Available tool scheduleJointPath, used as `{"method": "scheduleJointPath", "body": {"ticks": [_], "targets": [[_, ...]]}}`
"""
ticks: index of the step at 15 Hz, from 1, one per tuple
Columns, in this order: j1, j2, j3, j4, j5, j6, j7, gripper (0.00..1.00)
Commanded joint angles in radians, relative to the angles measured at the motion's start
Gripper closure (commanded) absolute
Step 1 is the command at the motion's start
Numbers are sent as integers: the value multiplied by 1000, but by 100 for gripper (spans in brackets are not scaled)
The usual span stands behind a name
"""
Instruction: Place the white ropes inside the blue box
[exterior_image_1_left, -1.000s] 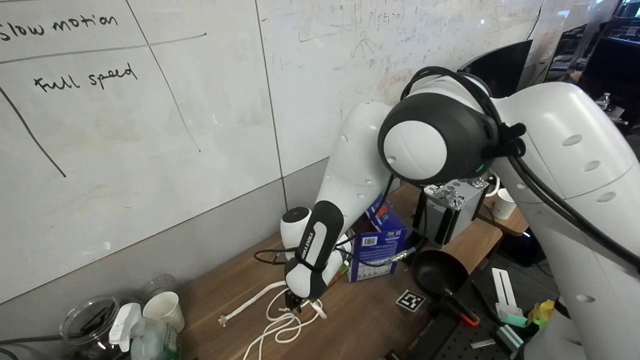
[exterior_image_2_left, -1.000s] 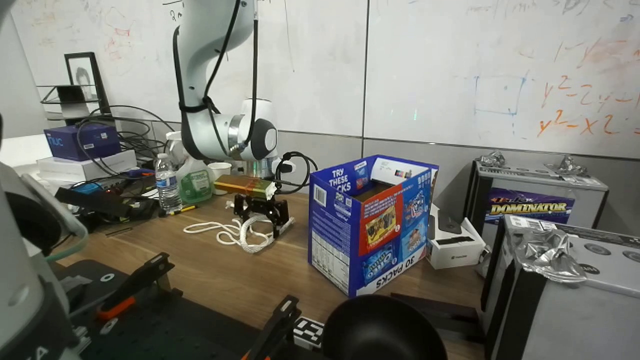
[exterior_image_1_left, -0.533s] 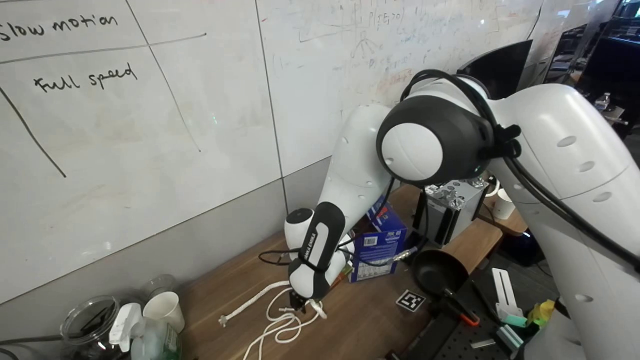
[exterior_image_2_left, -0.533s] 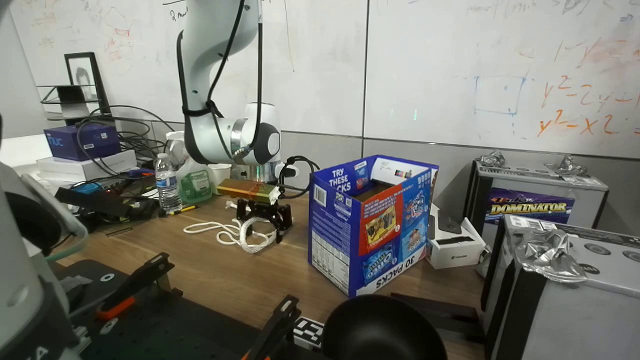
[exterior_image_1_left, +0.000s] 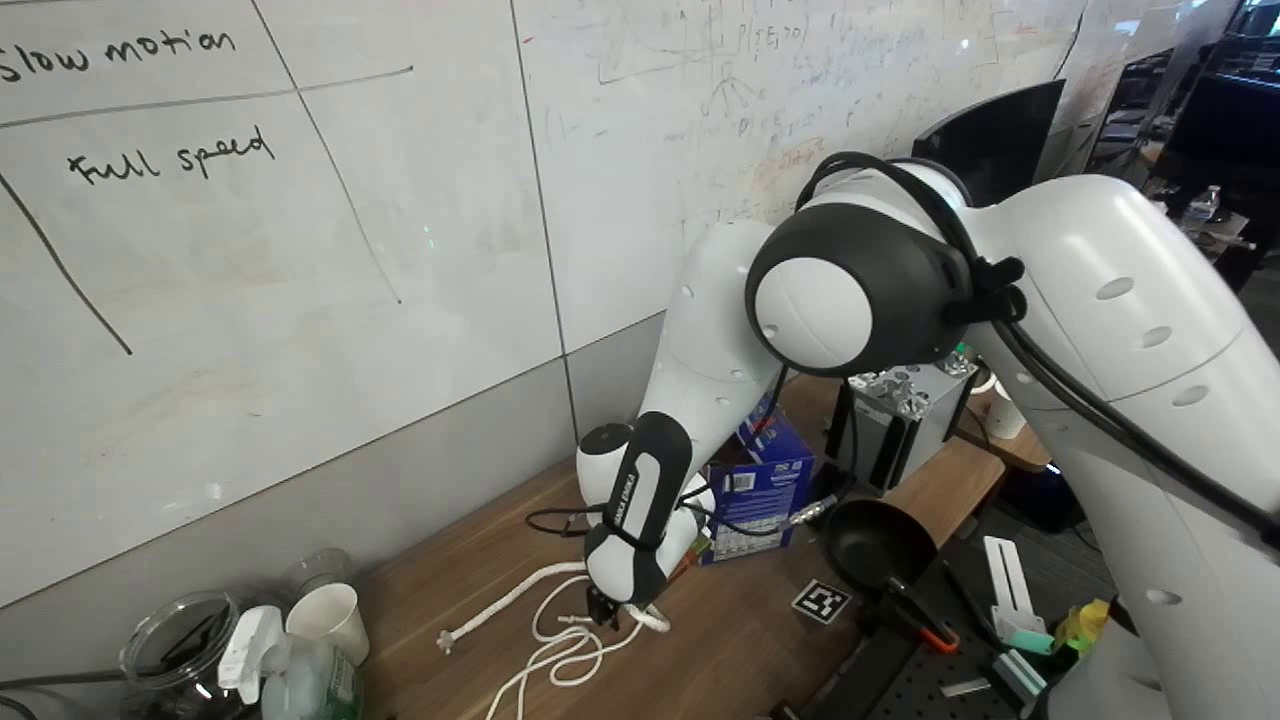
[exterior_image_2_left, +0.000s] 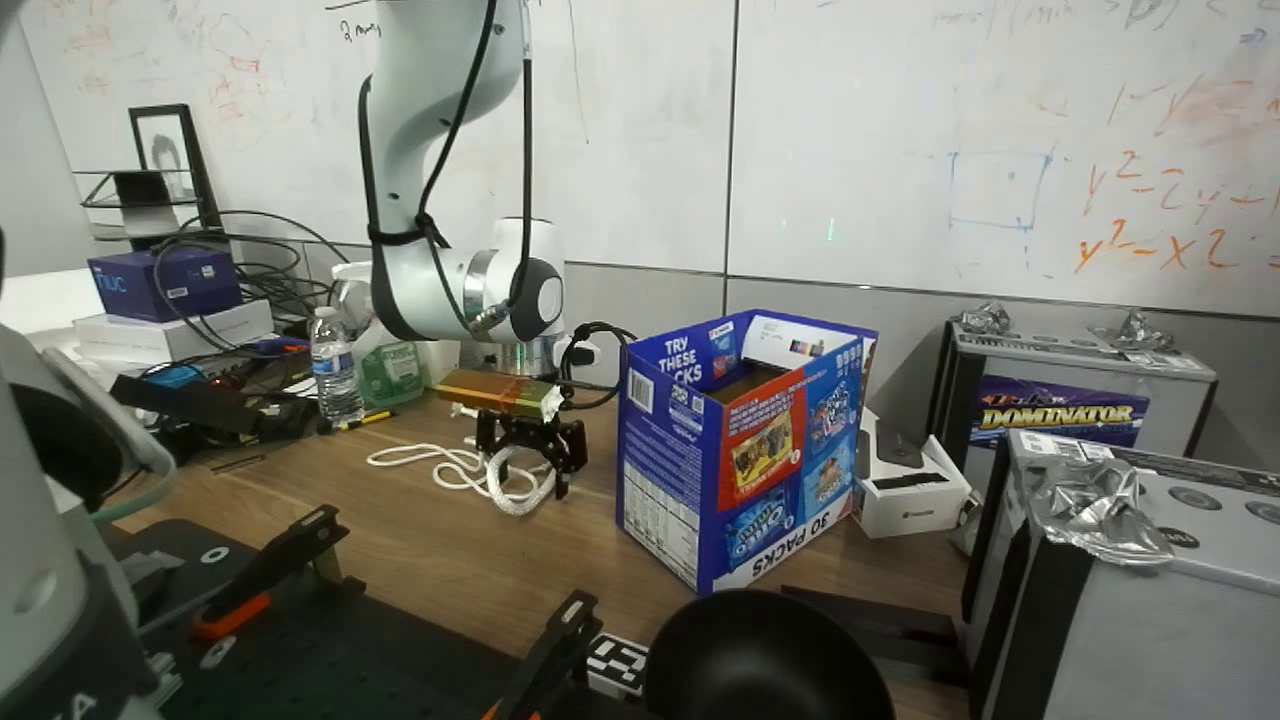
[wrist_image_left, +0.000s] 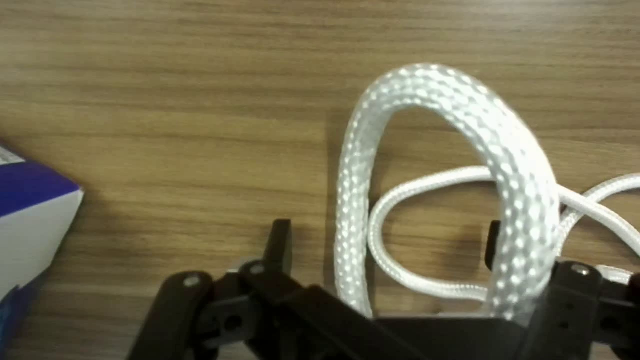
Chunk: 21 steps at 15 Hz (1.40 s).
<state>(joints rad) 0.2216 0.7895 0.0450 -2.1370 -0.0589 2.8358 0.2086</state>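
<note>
Arm (exterior_image_1_left: 720, 330): bent high at elbow, sloping down to table (exterior_image_2_left: 430, 540).
Blue box (exterior_image_2_left: 660, 480): upright on table, open-topped, showing brown within, hidden at bottom.
White carton (exterior_image_2_left: 915, 512): just beside blue box, holding dark pieces.
Gripper (wrist_image_left: 387, 235): pointing down, spread wide, clamped on nothing.
White ropes (wrist_image_left: 527, 200): outside blue box, tangled on table, overlapping gripper in wrist view; cannot tell whether touching.

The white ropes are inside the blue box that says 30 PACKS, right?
Not inside: the white ropes are outside, by the pincer, as both exterior views show. The blue cardboard box does say 30 PACKS.
</note>
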Motion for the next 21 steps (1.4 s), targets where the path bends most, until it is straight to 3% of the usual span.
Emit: {"method": "scheduleJointPath", "body": {"ticks": [1, 15, 16, 17, 21], "targets": [[0, 0, -3, -11, 20, 36, -22, 0], [-2, 1, -2, -20, 21, 52, -24, 0], [-1, 1, -3, -20, 20, 54, -24, 25], [0, 2, -3, -20, 19, 54, -25, 26], [-2, 2, -2, -19, 20, 55, -27, 58]]}}
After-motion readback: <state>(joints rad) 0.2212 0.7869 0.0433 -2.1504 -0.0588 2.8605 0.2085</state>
